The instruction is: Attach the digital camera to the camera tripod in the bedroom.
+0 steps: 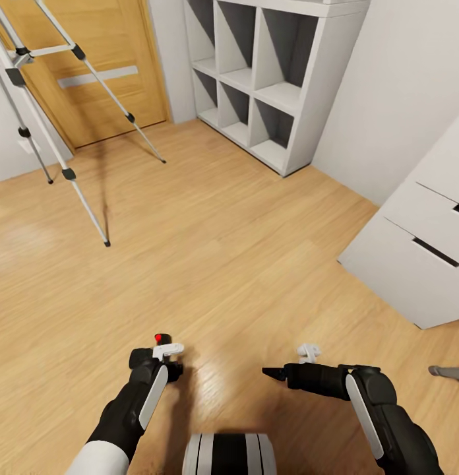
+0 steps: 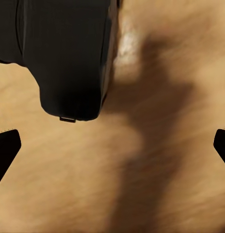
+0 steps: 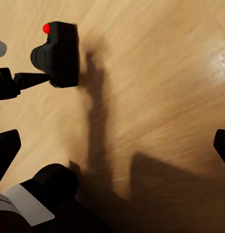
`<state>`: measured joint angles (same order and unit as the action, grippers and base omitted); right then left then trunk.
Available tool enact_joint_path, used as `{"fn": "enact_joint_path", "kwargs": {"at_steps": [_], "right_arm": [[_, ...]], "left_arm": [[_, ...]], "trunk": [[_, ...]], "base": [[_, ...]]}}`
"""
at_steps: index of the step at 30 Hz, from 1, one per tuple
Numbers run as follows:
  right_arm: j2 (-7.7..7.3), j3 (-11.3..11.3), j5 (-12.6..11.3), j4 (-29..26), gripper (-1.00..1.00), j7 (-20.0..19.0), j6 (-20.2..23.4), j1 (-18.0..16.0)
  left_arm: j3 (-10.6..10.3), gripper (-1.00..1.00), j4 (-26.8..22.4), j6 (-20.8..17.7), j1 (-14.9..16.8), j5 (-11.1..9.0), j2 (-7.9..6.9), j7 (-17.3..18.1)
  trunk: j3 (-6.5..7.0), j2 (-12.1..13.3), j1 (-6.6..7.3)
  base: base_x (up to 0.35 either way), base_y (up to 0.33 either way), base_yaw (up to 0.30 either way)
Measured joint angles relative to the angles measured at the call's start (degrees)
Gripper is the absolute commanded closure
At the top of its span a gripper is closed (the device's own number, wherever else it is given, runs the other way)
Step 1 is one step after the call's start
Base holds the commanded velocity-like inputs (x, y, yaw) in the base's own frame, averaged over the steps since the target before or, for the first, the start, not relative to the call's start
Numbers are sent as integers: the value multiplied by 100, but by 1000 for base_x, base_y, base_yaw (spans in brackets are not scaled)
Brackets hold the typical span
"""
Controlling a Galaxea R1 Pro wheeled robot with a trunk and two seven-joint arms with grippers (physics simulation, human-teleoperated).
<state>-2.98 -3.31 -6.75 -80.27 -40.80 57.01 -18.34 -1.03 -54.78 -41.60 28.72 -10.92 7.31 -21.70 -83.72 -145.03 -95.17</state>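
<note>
Light wood plank floor [image 1: 243, 264] spans the bedroom. The camera tripod [image 1: 31, 112] stands beside the wooden door [image 1: 91, 66], landmark for all positions. The digital camera [image 3: 59, 53] is well apart from the door, pinched by the left gripper [image 1: 169, 359] well above the floor. The right gripper [image 1: 275, 373], beside the camera and farther from the door, shows fingertips spread wide. A white cube shelf [image 1: 269, 72] adjoins the door.

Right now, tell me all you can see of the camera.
The camera is small, matte black and boxy, with a stubby lens on one side and a red spot on one corner. It hangs above the wood floor, with a finger of the left gripper against it. The left wrist view shows its dark rounded body close up.
</note>
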Motion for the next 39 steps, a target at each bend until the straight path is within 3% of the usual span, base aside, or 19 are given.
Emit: {"fn": "enact_joint_path", "kwargs": {"at_steps": [22, 28, 32, 39], "right_arm": [[8, -7, 0, -4, -100, 0, 9, 0], [8, -12, 0, -4, -100, 0, 9, 0], [8, -22, 7, -4, -100, -1, 9, 0], [8, -24, 9, -4, -100, -1, 2, 0]], "left_arm": [[6, -100, -32, -8, 0, 24, -17, -9], [8, -100, -67, -8, 0, 23, -224, 4], [8, -100, -96, -9, 0, 11, -443, 26], [3, -100, -115, -9, 0, -3, -534, 28]], "trunk": [[-488, -30, -57], [-621, -38, -72], [-709, -43, -82], [-865, -52, -100]], "base": [[0, 0, 0], [0, 0, 0], [0, 0, 0], [0, 0, 0]]}}
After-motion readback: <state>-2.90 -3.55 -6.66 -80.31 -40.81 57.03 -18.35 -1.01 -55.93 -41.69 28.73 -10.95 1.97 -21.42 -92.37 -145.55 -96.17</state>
